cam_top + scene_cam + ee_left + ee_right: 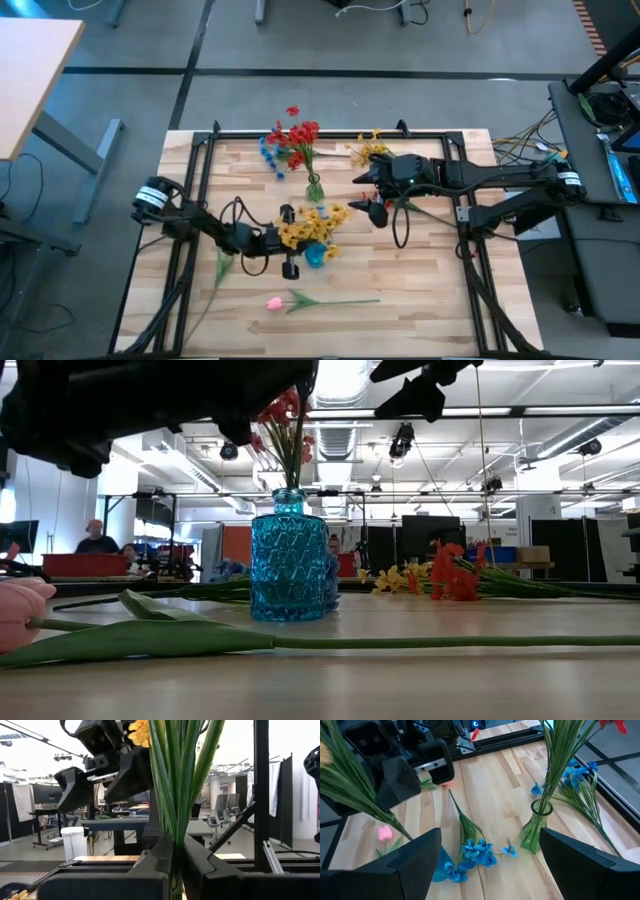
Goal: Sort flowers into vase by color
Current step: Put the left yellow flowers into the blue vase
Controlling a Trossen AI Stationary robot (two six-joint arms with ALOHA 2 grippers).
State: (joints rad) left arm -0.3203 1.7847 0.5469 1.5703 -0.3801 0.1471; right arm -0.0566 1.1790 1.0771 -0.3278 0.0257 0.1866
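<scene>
While my left gripper clenches the yellow flowers by their upright stems, the blue vase stands directly below, so they go straight down. Farther right, my right gripper hangs released near the green vase holding red flowers.

Grey floor surrounds the table, a wooden desk nearby.
</scene>
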